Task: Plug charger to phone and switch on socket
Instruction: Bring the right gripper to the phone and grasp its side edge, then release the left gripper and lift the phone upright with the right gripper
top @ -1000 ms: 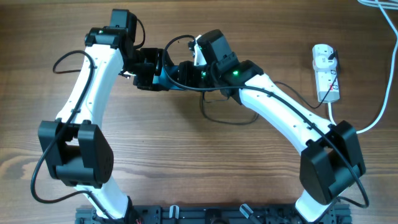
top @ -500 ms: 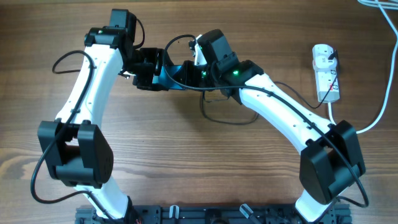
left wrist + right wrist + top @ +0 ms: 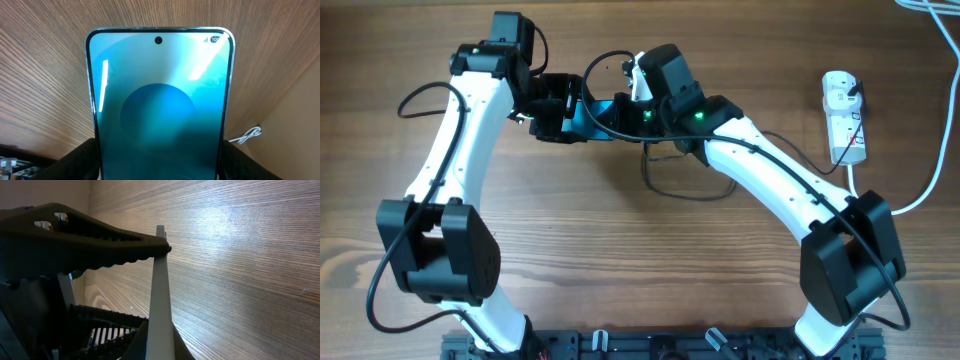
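Note:
The phone (image 3: 598, 113), its teal screen lit, is held off the table between both arms. My left gripper (image 3: 565, 110) is shut on its long edges. The left wrist view shows the screen (image 3: 160, 100) with my black fingers (image 3: 159, 155) on either side. My right gripper (image 3: 623, 108) meets it from the right. In the right wrist view its jaws (image 3: 161, 352) close on a thin white edge, apparently the phone's (image 3: 160, 290). The charger's black cable (image 3: 670, 190) loops on the table and runs up under the right arm; its tip is hidden. The socket (image 3: 842, 120) lies at the far right.
The socket's thick white cord (image 3: 920, 190) curves along the right edge of the wooden table. A black plug (image 3: 857, 95) sits in the socket. The arm bases stand at the front edge.
My left arm has hardly moved with the phone. The right arm and the cable have hardly moved.

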Controlling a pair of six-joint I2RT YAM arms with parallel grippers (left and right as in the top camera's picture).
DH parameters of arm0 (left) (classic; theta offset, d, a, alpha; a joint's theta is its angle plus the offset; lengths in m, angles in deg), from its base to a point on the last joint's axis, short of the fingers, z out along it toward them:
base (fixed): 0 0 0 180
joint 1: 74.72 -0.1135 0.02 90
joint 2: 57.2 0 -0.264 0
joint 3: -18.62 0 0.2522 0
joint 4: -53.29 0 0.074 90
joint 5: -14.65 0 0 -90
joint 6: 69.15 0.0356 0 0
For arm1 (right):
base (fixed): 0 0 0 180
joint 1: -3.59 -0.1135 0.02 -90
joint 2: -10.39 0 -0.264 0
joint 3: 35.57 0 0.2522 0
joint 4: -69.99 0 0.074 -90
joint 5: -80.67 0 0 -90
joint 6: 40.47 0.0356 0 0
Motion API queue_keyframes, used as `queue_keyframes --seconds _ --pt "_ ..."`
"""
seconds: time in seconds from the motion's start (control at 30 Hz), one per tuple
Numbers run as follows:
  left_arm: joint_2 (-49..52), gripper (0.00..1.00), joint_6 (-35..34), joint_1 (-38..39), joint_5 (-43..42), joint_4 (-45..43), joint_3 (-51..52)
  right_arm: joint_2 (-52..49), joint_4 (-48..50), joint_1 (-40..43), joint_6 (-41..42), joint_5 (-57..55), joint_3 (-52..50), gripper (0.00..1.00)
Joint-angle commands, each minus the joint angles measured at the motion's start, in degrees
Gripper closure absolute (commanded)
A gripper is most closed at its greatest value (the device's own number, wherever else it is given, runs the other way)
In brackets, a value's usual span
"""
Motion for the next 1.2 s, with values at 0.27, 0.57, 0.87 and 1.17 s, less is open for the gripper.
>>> queue_keyframes --seconds 0.27,0.57,0.87,1.17 --pt "-1.44 0.46 -0.02 0.79 -1.57 0.44 -1.01 -0.66 2.10 -0.42 0.85 6.38 1.01 0.96" --pt "-1.46 0.00 0.57 0.76 -1.55 1.22 -1.01 -0.63 1.92 -0.37 1.25 7.50 1.03 0.96" --pt "-1.46 0.00 12.02 -0.79 -1.16 0.28 -1.01 -0.55 -3.23 5.05 -1.11 7.74 1.03 0.96" --pt "-1.46 0.00 31.65 -3.69 -0.85 -1.05 -1.01 -0.04 -7.85 13.11 -8.87 8.79 1.03 0.96"
